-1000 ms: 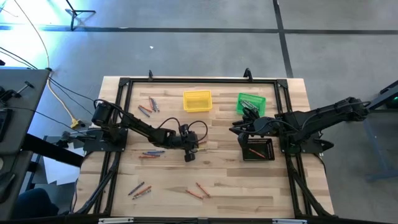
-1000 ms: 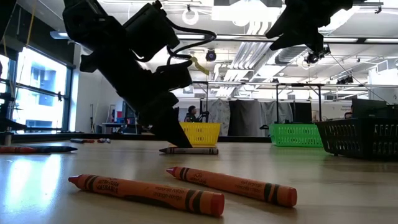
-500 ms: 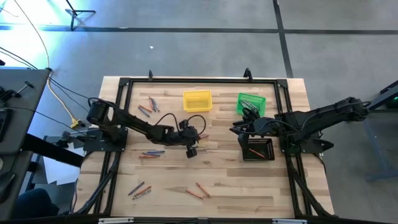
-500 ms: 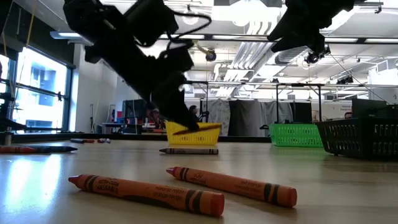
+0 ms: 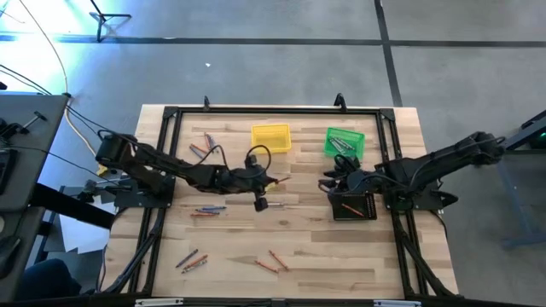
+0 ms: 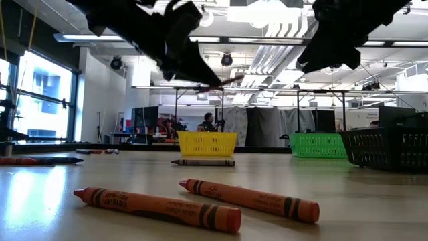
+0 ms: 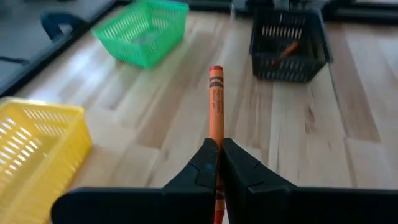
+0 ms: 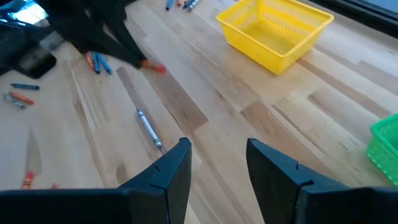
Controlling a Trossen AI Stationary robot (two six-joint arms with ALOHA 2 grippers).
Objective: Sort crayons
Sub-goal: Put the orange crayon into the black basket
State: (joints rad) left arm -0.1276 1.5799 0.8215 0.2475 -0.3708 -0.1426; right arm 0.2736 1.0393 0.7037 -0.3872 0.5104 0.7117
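My left gripper (image 5: 270,182) hangs above the table's middle, shut on an orange crayon (image 7: 216,102) that also shows in the low view (image 6: 226,82). My right gripper (image 8: 217,163) is open with nothing between its fingers, up over the table beside the black bin (image 5: 355,205). Loose crayons lie flat on the wood in groups: at the far left (image 5: 203,147), at the left middle (image 5: 209,210), and near the front edge (image 5: 192,259) (image 5: 271,261). A grey crayon (image 8: 148,129) lies alone below my left gripper. My left gripper pinches the orange crayon between its two fingers (image 7: 205,163), on the crayon's rear part (image 7: 216,144). The crayon lies along the fingers, and its front end (image 7: 216,70) sticks out past them toward the table's right. The fingers slant down from the left. The crayon is clear of the table.
A yellow bin (image 5: 270,138) and a green bin (image 5: 344,142) stand at the far side, the green one holding some crayons. The black bin holds an orange crayon (image 7: 287,48). Bare wood lies between the two grippers. A black frame (image 5: 171,112) runs round the table.
My left gripper has risen from the tabletop and tipped closer to level, carrying the orange crayon up clear of the wood. The grey crayon has stayed where it lay. My right gripper has sunk a little near the black bin, still open.
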